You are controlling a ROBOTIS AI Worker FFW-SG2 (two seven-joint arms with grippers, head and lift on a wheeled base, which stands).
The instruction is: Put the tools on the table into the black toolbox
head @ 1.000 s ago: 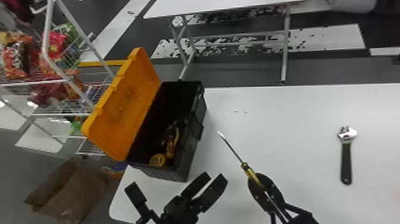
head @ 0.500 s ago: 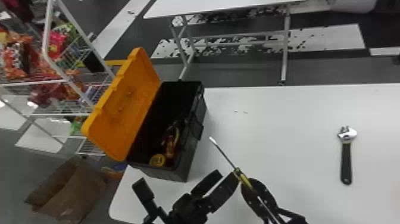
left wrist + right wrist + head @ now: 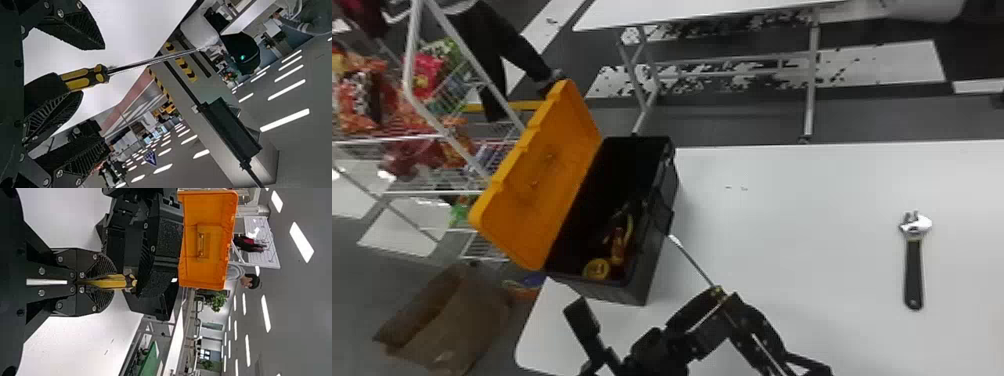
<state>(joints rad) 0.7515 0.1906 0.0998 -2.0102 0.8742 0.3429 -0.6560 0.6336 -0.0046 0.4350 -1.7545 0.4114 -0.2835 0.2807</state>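
The screwdriver's yellow-and-black handle point(image 3: 717, 295) is held in my right gripper point(image 3: 747, 317), shaft pointing up-left at the side of the black toolbox point(image 3: 627, 295). Close on its left, my left gripper point(image 3: 652, 310) stands open, black parts overlapping the handle. In the left wrist view the handle point(image 3: 84, 78) lies among the spread fingers of my left gripper point(image 3: 105, 96). The right wrist view has my right gripper point(image 3: 115, 282) shut on the yellow handle point(image 3: 109, 282), its front end by the other gripper. An adjustable wrench point(image 3: 913, 270) lies on the table's right.
The toolbox's orange lid point(image 3: 542, 175) is raised on the left, with tools and a yellow round item point(image 3: 597, 270) inside. A wire rack point(image 3: 432, 135) of snack bags and a brown paper bag point(image 3: 452, 315) stand left of the white table point(image 3: 807, 210).
My right gripper has moved left with the screwdriver, bringing the shaft's tip to the toolbox's side. My left gripper has shifted right, and the two now overlap around the handle.
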